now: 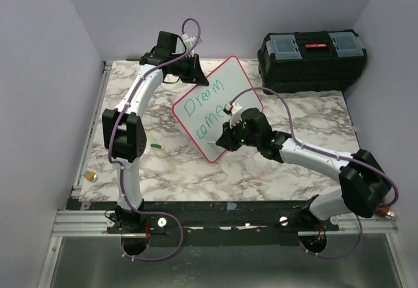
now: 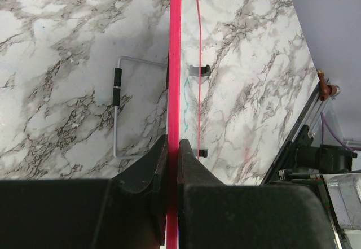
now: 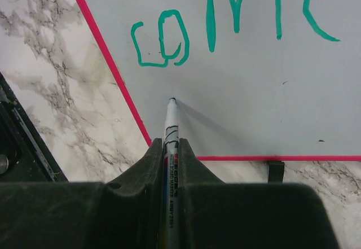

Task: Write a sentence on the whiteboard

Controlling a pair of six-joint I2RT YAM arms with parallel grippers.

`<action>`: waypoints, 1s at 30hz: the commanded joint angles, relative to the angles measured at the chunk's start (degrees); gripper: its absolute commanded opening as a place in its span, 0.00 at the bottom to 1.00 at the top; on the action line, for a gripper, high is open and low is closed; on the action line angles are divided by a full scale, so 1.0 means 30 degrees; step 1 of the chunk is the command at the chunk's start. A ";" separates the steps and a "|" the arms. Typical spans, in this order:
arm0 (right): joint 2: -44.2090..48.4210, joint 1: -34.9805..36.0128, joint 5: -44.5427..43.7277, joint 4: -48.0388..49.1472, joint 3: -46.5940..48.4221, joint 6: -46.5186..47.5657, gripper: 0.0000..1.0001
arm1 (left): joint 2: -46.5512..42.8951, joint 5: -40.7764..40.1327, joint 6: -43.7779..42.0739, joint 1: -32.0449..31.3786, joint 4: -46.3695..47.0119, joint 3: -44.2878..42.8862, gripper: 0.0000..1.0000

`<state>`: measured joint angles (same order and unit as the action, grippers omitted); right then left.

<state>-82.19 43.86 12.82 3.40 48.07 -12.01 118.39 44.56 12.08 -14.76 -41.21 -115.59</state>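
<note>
The whiteboard (image 1: 212, 102), white with a red-pink rim, stands tilted on the marble table. Green letters (image 1: 204, 108) read "Dream" and "come" in two lines; the word "true" does not show. My left gripper (image 1: 189, 72) is shut on the board's far rim (image 2: 175, 62), seen edge-on in the left wrist view (image 2: 173, 147). My right gripper (image 1: 222, 141) is shut on a white marker (image 3: 170, 130). Its tip (image 3: 172, 100) rests on or just above the blank board (image 3: 254, 91) below the "co" (image 3: 161, 40), near the lower left rim.
A black toolbox (image 1: 312, 59) stands at the back right. A green marker cap (image 1: 155, 145) lies left of the board. A small yellow-grey object (image 1: 92, 177) sits at the table's left edge. The board's wire stand (image 2: 117, 110) and clips (image 2: 200, 70) show behind it.
</note>
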 commanded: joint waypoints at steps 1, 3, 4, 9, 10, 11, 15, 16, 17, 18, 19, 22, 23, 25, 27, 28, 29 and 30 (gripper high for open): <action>-0.0243 0.0111 -0.1435 0.0351 -0.0066 0.0203 0.01 | -0.0133 -0.0931 -0.0770 -0.0438 -0.0501 0.0213 0.00; -0.0287 0.0122 -0.1907 0.0133 0.0144 0.0353 0.01 | -0.0138 -0.0933 -0.0773 -0.0440 -0.0501 0.0210 0.00; -0.0288 0.0118 -0.2117 0.0044 0.0199 0.0404 0.01 | -0.0143 -0.0936 -0.0773 -0.0438 -0.0501 0.0210 0.00; -0.0099 0.0114 -0.3796 -0.0277 0.0458 0.0477 0.01 | -0.0139 -0.0931 -0.0770 -0.0440 -0.0530 0.0210 0.00; -0.0058 0.0118 -0.4045 -0.0333 0.0499 0.0511 0.01 | -0.0146 -0.0923 -0.0766 -0.0440 -0.0530 0.0210 0.00; -0.0011 0.0118 -0.4160 -0.0384 0.0565 0.0488 0.01 | -0.0139 -0.0932 -0.0773 -0.0440 -0.0530 0.0210 0.00; 0.0257 0.0116 -0.4925 -0.0682 0.0837 0.0459 0.01 | -0.0153 -0.0934 -0.0773 -0.0440 -0.0530 0.0210 0.00; 0.0345 0.0103 -0.4853 -0.0743 0.0879 0.0481 0.01 | -0.0174 -0.0921 -0.0773 -0.0440 -0.0530 0.0210 0.00; 0.0425 0.0108 -0.4690 -0.0848 0.0930 0.0490 0.01 | -0.0176 -0.0927 -0.0773 -0.0433 -0.0526 0.0208 0.00; 0.0541 0.0118 -0.4508 -0.0918 0.0965 0.0527 0.01 | -0.0177 -0.0935 -0.0773 -0.0436 -0.0530 0.0210 0.00; 0.0658 0.0132 -0.4396 -0.0950 0.1004 0.0550 0.01 | -0.0198 -0.0936 -0.0773 -0.0440 -0.0530 0.0212 0.00; 0.0955 0.0121 -0.3362 -0.0935 0.1000 0.0547 0.01 | -0.0187 -0.0932 -0.0785 -0.0440 -0.0530 0.0212 0.00; 0.1015 0.0117 -0.3041 -0.0913 0.1010 0.0594 0.01 | -0.0203 -0.0933 -0.0802 -0.0439 -0.0530 0.0217 0.00; 0.1059 0.0125 -0.2388 -0.0744 0.0983 0.0525 0.01 | -0.0214 -0.0934 -0.0797 -0.0439 -0.0530 0.0210 0.00; 0.0988 0.0099 -0.1955 -0.0587 0.0986 0.0433 0.01 | -0.0234 -0.0921 -0.0774 -0.0440 -0.0523 0.0211 0.00; 0.0929 0.0135 -0.1790 -0.0508 0.0968 0.0393 0.01 | -0.0234 -0.0932 -0.0776 -0.0440 -0.0529 0.0230 0.00; 0.0872 0.0118 -0.1660 -0.0446 0.1033 0.0353 0.01 | -0.0234 -0.0923 -0.0801 -0.0435 -0.0529 0.0238 0.00; 0.0784 0.0113 -0.1509 -0.0405 0.1054 0.0341 0.01 | -0.0263 -0.0936 -0.0803 -0.0440 -0.0529 0.0239 0.00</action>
<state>-80.27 44.16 4.84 1.45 49.54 -11.31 118.39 44.53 12.08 -14.74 -41.08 -115.59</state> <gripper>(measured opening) 0.124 0.078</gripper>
